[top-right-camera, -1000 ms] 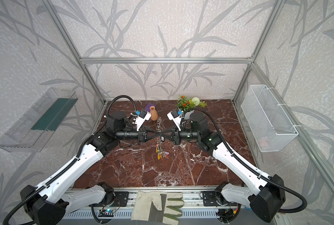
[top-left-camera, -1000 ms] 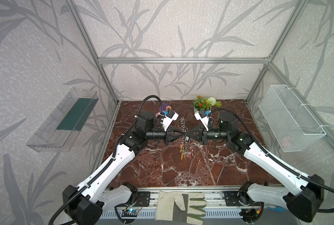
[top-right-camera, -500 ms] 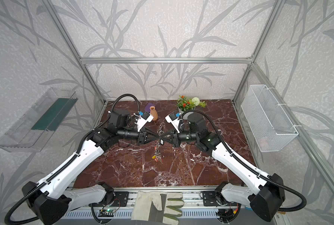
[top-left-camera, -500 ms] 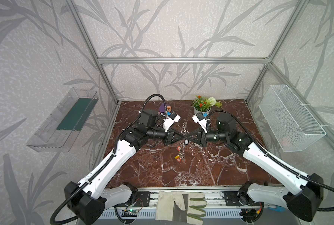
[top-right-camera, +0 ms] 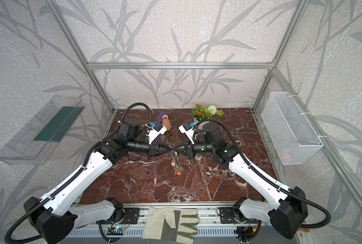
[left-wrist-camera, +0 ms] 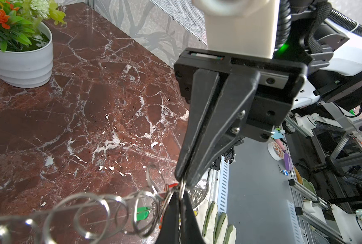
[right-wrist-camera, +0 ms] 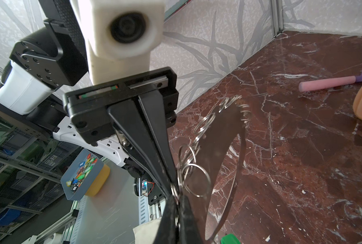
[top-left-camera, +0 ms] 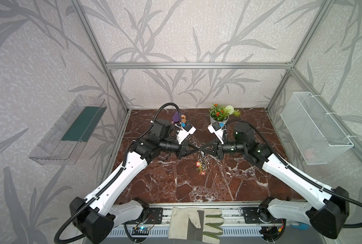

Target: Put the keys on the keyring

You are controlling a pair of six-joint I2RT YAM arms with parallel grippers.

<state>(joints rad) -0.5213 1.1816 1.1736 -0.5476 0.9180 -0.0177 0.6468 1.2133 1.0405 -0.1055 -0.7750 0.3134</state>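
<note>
Both arms meet tip to tip above the middle of the marble floor. The keyring (right-wrist-camera: 218,145) hangs between them, a flat grey plate with a large oval hole and a fringe of silver split rings (left-wrist-camera: 91,211). My left gripper (top-left-camera: 197,150) is shut on a ring at its edge. My right gripper (top-left-camera: 203,150) is shut on the rings from the opposite side. Keys (top-left-camera: 199,164) with red and yellow tags dangle below the tips in both top views (top-right-camera: 175,166). A green tag (left-wrist-camera: 143,212) shows through the rings.
A white flower pot (top-left-camera: 219,119), an orange vase (top-left-camera: 183,119) and a pink stick (right-wrist-camera: 328,82) stand at the back. A wire basket (top-left-camera: 315,131) hangs on the right wall and a clear shelf (top-left-camera: 70,131) on the left. A work glove (top-left-camera: 194,224) lies over the front rail.
Half a second ago both arms stood tilted and the hanging keys had swung left. Now the arms are still tilted, tips together, and the keys hang straight down.
</note>
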